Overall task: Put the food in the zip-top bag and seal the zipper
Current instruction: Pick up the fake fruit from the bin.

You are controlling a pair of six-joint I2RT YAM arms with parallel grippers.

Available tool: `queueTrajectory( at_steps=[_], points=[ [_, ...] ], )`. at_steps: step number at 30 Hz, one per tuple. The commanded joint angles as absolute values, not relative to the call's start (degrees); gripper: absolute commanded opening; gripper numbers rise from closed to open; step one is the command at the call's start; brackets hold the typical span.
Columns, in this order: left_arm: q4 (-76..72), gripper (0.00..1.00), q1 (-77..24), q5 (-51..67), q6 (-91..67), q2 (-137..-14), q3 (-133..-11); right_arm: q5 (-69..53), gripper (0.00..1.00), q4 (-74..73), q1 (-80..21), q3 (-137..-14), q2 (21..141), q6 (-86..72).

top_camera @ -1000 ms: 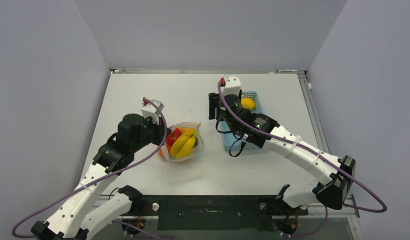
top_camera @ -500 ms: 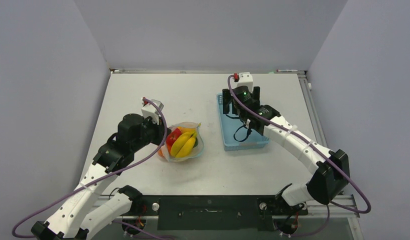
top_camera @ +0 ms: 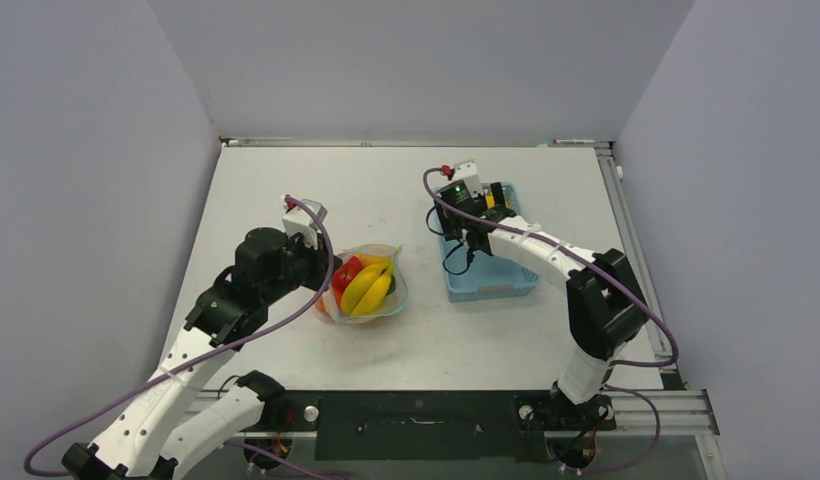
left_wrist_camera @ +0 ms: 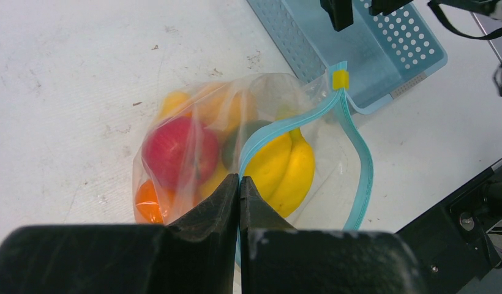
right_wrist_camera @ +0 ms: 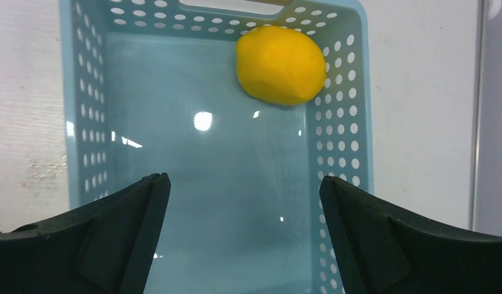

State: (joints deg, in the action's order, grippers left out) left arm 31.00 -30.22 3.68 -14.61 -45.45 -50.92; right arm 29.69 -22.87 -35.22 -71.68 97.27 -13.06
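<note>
Top external view shows the white table that carries everything. The light-blue basket lies directly under the right fingers. These are spread wide apart and hold nothing, with one finger near each long wall of the basket.

The zip-top bag lies on the table just ahead of the left fingers, and its mouth gapes open. The left fingers are pressed fully together and pinch the edge of this mouth.

Most of the food is inside the bag. A yellow banana is straight ahead of the left fingers, a red fruit is ahead and to the left, and an orange piece is close on the left. One yellow lemon lies in the far corner of the basket. It is ahead of the right fingers, toward the right side, and touches neither finger.

The zipper is the part which the left fingers grip. One strip runs from the pinch away to a small yellow slider. The other strip curves back on the right of the fingers.
</note>
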Motion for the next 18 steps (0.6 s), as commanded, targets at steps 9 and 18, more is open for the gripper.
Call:
queueTrajectory(
  at_steps=[9,18],
  points=[
    [28.8,0.00,-29.8,4.2,-14.9,-43.9,-51.8,33.3,0.96,-16.0,-33.1,-74.6,103.7,1.3],
    [28.7,0.00,-29.9,4.4,-14.9,-43.5,-51.8,24.4,0.95,-12.9,-28.5,-75.0,107.2,6.8]
  ],
)
